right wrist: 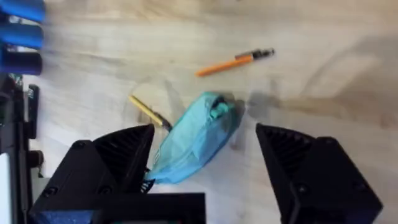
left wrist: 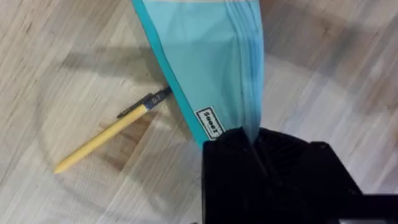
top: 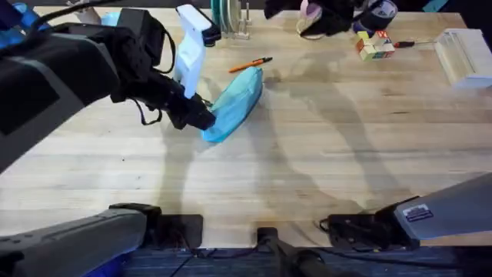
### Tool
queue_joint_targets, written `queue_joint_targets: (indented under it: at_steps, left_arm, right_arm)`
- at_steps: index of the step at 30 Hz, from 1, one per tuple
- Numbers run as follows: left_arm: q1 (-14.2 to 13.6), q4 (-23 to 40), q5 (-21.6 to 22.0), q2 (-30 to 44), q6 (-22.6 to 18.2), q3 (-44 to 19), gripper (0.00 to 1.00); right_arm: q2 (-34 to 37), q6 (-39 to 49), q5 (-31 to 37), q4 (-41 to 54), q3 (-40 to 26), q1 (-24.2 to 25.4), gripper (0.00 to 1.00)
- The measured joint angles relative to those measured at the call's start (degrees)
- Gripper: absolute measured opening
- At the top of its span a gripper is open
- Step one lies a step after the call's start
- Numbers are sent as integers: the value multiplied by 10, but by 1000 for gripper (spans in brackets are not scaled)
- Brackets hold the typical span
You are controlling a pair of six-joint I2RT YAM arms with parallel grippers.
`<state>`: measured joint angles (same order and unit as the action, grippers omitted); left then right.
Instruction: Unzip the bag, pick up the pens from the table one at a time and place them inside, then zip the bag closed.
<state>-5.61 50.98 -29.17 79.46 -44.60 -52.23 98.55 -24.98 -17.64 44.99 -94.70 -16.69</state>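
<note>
meanwhile left fingers (left wrist: 252, 144) pinch the bag (top: 234, 102); right fingers (right wrist: 205, 165) spread wide, empty.

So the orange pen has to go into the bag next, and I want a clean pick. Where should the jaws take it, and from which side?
Probably at mid-barrel of the orange pen, coming straight down with the jaws across its width. It lies flat on the table, apart from the bag, with bare wood on both long sides. The right gripper, open above it, seems better placed.

A lab bench: butcher-block table (top: 323, 154) cluttered with tape rolls (top: 382, 13).
</note>
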Motion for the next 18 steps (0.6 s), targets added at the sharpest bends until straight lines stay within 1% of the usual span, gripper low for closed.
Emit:
queue_joint_targets:
  at_steps: [5,12,14,18]
  left_arm:
    - [0,0,0,0,0,0,43]
    - [0,0,0,0,0,0,43]
    - [0,0,0,0,0,0,42]
    - [0,0,0,0,0,0,42]
  right_arm:
    - [32,-17,-2,42,-15,-1,996]
    - [101,-20,-2,92,-84,-3,996]
    - [112,-20,-2,103,-99,-3,996]
    - [122,-20,-2,108,-104,-3,996]
